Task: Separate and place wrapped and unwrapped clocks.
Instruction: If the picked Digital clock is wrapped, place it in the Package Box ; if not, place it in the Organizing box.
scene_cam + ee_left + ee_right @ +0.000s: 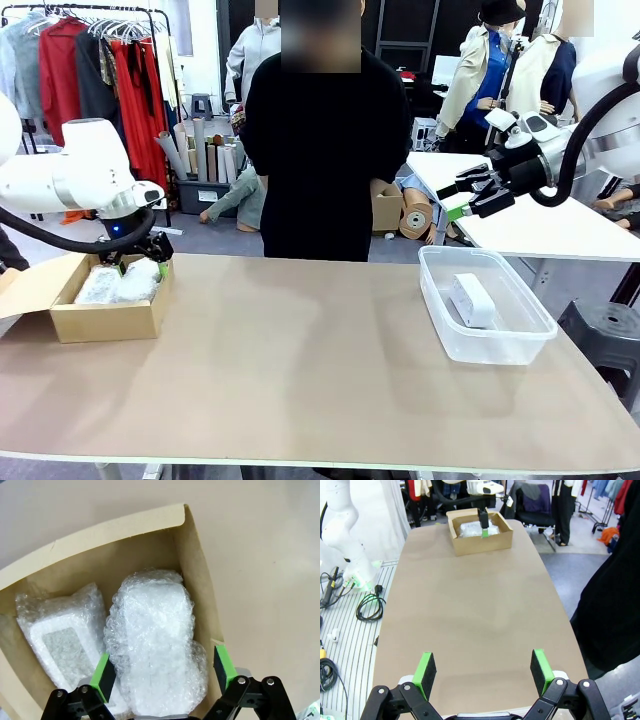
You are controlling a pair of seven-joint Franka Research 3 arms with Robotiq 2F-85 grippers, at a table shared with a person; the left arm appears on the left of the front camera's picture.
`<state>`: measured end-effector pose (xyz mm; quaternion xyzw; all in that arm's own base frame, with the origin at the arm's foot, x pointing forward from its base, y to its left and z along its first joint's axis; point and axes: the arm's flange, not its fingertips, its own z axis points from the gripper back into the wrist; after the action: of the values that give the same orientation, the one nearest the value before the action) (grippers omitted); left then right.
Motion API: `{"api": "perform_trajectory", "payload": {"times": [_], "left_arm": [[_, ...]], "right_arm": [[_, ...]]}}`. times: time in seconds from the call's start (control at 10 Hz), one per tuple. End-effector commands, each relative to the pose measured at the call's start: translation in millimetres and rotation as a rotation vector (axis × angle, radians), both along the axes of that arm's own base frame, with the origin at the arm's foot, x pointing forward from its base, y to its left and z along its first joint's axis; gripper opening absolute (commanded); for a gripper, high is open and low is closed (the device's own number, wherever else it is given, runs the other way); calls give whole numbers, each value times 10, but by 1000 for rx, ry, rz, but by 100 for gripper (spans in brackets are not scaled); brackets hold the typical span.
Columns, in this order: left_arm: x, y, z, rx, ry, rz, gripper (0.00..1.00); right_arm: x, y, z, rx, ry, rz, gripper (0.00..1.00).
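Sorting looks complete: both wrapped bundles (155, 645) lie side by side in the cardboard box (195, 565) beneath the open left gripper (162, 672), the bare clock (472, 298) sits apart in the clear bin (520, 340), and the right gripper (472, 192) hangs open, empty

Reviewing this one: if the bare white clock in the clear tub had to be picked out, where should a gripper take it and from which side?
Probably from straight above, across its narrow faces. The white clock lies low inside the clear tub, whose walls block a sideways approach. The open right gripper hangs nearest, above the tub's far side.
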<state>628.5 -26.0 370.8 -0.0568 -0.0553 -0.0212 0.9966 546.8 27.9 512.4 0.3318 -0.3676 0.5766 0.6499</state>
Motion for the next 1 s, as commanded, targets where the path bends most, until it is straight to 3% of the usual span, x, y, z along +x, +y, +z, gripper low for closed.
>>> {"api": "perform_trajectory", "payload": {"times": [0.0,0.6,0.9], "left_arm": [[-55,-7,107,1,-16,-12,100],[-150,-38,304,15,-48,-2,100],[-63,-48,304,0,-45,-8,100]], "right_arm": [[-4,3,14,-1,-3,1,100],[-4,3,14,-1,-3,1,100],[-4,3,14,-1,-3,1,100]]}}
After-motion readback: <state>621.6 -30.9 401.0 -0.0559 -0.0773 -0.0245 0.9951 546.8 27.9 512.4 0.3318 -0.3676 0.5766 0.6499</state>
